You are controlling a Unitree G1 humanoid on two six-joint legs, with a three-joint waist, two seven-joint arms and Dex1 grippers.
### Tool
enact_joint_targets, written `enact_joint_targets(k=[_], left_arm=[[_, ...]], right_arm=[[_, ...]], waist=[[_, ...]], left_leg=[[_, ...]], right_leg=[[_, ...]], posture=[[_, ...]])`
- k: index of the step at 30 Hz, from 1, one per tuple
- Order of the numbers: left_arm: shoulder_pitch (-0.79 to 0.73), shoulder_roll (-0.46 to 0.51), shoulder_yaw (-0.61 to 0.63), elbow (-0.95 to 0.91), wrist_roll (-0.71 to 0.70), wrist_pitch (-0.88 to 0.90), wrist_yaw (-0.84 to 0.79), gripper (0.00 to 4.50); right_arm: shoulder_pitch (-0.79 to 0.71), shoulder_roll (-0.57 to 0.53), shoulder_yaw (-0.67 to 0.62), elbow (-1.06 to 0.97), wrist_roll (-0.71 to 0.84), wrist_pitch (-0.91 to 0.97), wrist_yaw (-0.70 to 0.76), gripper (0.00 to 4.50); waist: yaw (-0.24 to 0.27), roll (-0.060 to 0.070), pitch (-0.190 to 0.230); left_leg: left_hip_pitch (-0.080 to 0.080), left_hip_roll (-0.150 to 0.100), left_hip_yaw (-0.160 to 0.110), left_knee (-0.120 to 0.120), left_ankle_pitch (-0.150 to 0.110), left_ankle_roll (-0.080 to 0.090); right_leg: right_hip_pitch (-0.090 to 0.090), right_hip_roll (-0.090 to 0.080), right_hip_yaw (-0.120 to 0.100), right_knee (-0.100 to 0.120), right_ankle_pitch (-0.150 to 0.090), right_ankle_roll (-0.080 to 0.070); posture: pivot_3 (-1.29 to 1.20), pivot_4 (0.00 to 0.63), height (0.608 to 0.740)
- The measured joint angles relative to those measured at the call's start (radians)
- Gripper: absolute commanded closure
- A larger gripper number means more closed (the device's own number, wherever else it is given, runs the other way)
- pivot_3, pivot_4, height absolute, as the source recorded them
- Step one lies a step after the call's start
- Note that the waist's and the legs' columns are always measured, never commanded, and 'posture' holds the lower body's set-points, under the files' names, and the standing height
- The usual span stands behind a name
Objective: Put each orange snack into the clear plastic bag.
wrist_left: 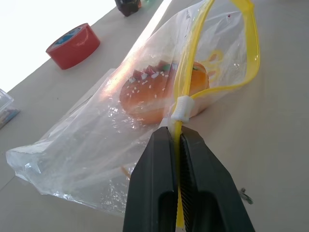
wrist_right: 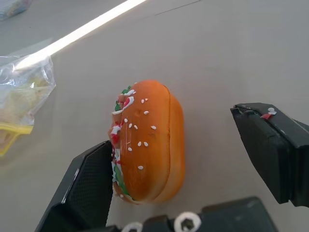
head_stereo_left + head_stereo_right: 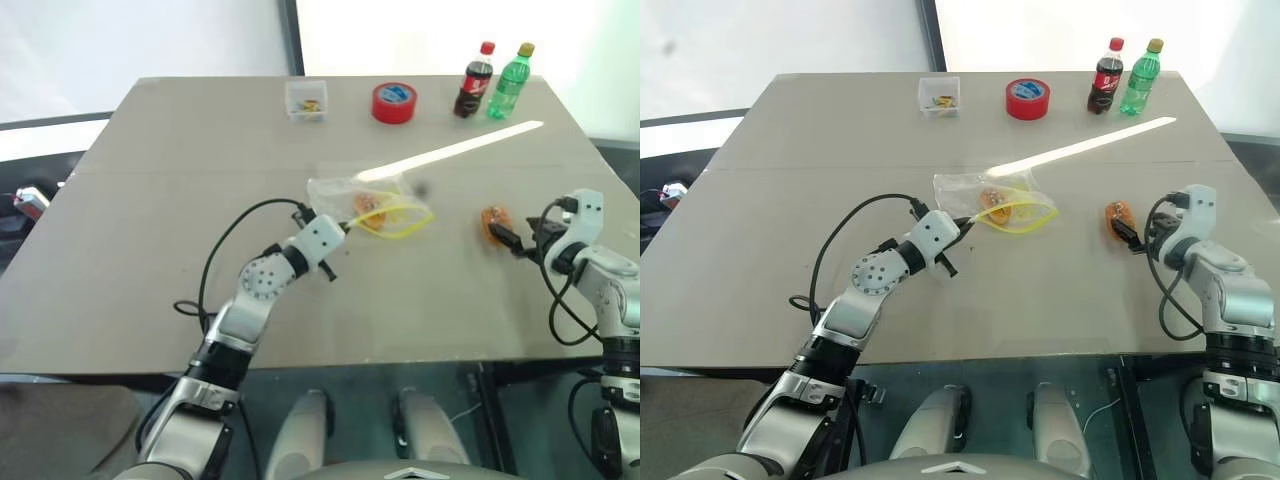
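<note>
- Our left hand [image 1: 177, 145] pinches the clear plastic bag [image 3: 368, 205] by its yellow strip; one orange snack [image 1: 154, 94] sits inside.
- Our right hand [image 2: 193, 169] gapes wide around the other snack [image 2: 147, 140] on the table [image 3: 150, 250]; it looks light and rounded, so we'd grip its flat sides.

No legible text anywhere. Dark cola bottle [image 3: 474, 82], upper right of the head view, showing a red label, lettering too small to read. Green bottle [image 3: 508, 85] beside it, label unreadable. Red tape roll [image 3: 394, 102], upper centre, showing a blue patch on top, no letters resolving.
</note>
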Motion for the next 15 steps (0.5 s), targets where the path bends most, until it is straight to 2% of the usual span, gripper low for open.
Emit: enact_joint_targets(k=[8,15], left_arm=[[0.0,0.0,0.0,0.0,0.0,0.0,-0.001,4.5],[-0.001,0.0,0.0,0.0,0.0,0.0,-0.002,4.5]], right_arm=[[-0.002,0.0,0.006,-0.029,-0.004,0.001,-0.02,0.03],[-0.003,0.018,0.021,0.025,-0.021,-0.005,-0.031,0.03]], waist=[[0.0,0.0,0.0],[0.0,0.0,0.0]], left_leg=[[0.0,0.0,0.0,0.0,0.0,0.0],[0.0,0.0,0.0,0.0,0.0,0.0]], right_leg=[[0.0,0.0,0.0,0.0,0.0,0.0],[0.0,0.0,0.0,0.0,0.0,0.0]], posture=[[0.0,0.15,0.74],[0.0,0.15,0.74]])
